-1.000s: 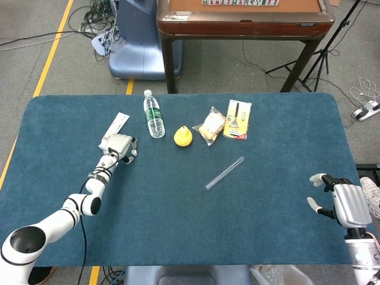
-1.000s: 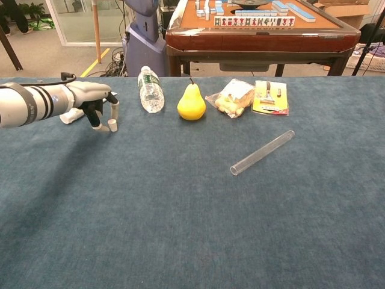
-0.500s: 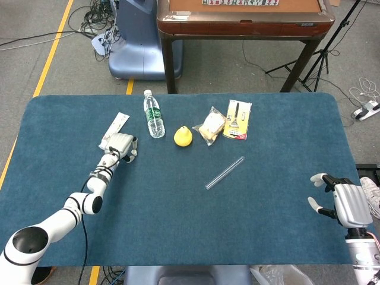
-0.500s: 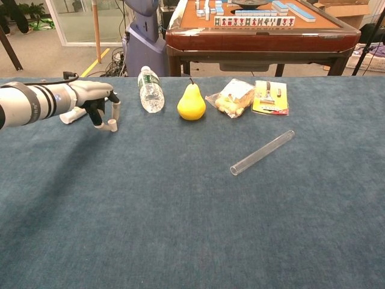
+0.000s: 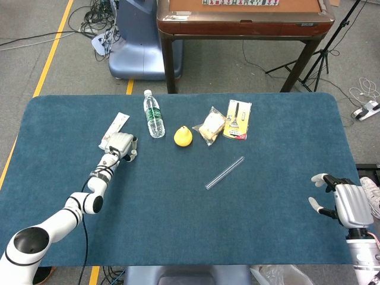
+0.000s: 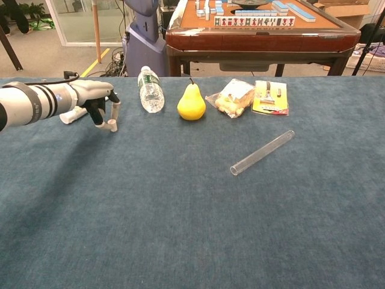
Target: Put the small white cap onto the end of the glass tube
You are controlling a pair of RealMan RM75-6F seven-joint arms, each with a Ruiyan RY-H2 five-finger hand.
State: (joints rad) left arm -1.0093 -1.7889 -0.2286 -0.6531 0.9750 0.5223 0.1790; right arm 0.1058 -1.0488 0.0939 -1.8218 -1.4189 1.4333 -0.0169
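The small white cap (image 6: 112, 126) stands on the blue cloth at the far left, small in the head view (image 5: 133, 152). My left hand (image 6: 93, 99) (image 5: 120, 144) arches over it, with one finger coming down on the cap and the thumb close beside it, pinching it against the cloth. The clear glass tube (image 6: 263, 152) (image 5: 225, 173) lies diagonally near the table's middle right, far from both hands. My right hand (image 5: 347, 203) hovers at the table's near right corner with its fingers spread and nothing in it; the chest view does not show it.
A water bottle (image 6: 149, 90), a yellow pear (image 6: 191, 103), a bag of snacks (image 6: 231, 97) and a yellow carded tool (image 6: 270, 97) lie in a row at the back. A white packet (image 6: 73, 114) lies beside my left hand. A wooden table (image 6: 258, 33) stands behind.
My left hand has stayed in place, its fingers staying at the cap. The tube and my right hand have not moved.
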